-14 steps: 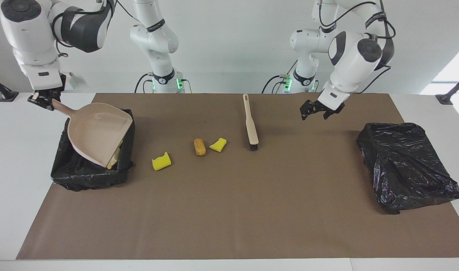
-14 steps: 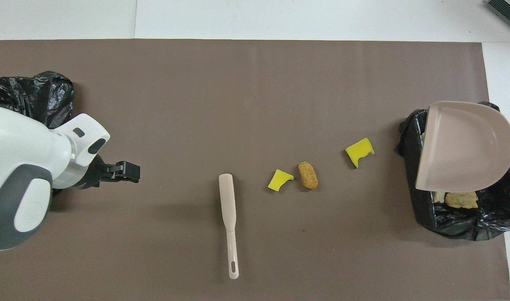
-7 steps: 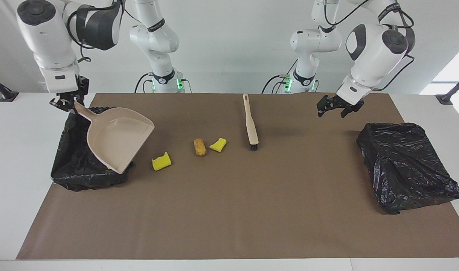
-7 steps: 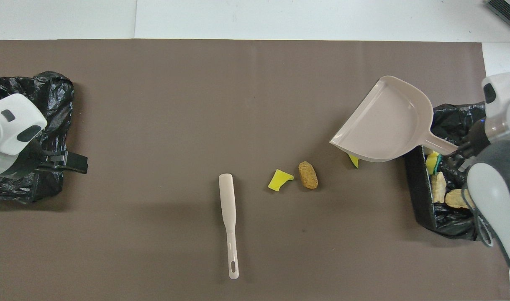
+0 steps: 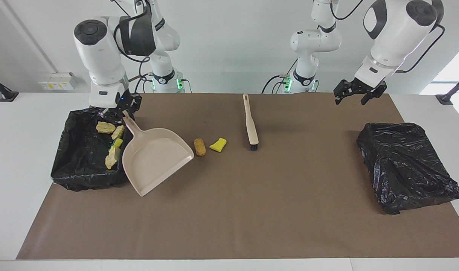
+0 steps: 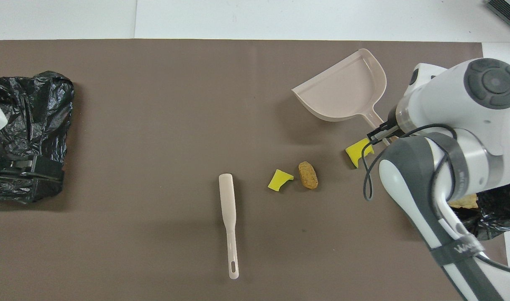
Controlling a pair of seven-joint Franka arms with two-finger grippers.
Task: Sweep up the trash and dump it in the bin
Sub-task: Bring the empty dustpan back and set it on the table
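My right gripper [image 5: 118,114] is shut on the handle of the beige dustpan [image 5: 154,158], held tilted well above the mat beside the black-lined bin [image 5: 69,177]. Several pieces of trash [image 5: 105,128] lie in the bin. On the mat lie a brown bread roll [image 5: 199,146], a yellow sponge chunk [image 5: 218,144] and a second sponge chunk [image 6: 358,151]; the dustpan [image 6: 342,90] hides that second chunk in the facing view. The beige hand brush [image 5: 250,122] lies on the mat, untouched. My left gripper [image 5: 355,96] hangs open and empty in the air.
A lump wrapped in a black bag [image 5: 406,165] sits at the left arm's end of the brown mat [image 5: 252,218]. White table shows around the mat.
The right arm swung the dustpan off the bin toward the middle of the table, uncovering the trash in the bin. The left gripper rose and drew away from the brush toward its own end.
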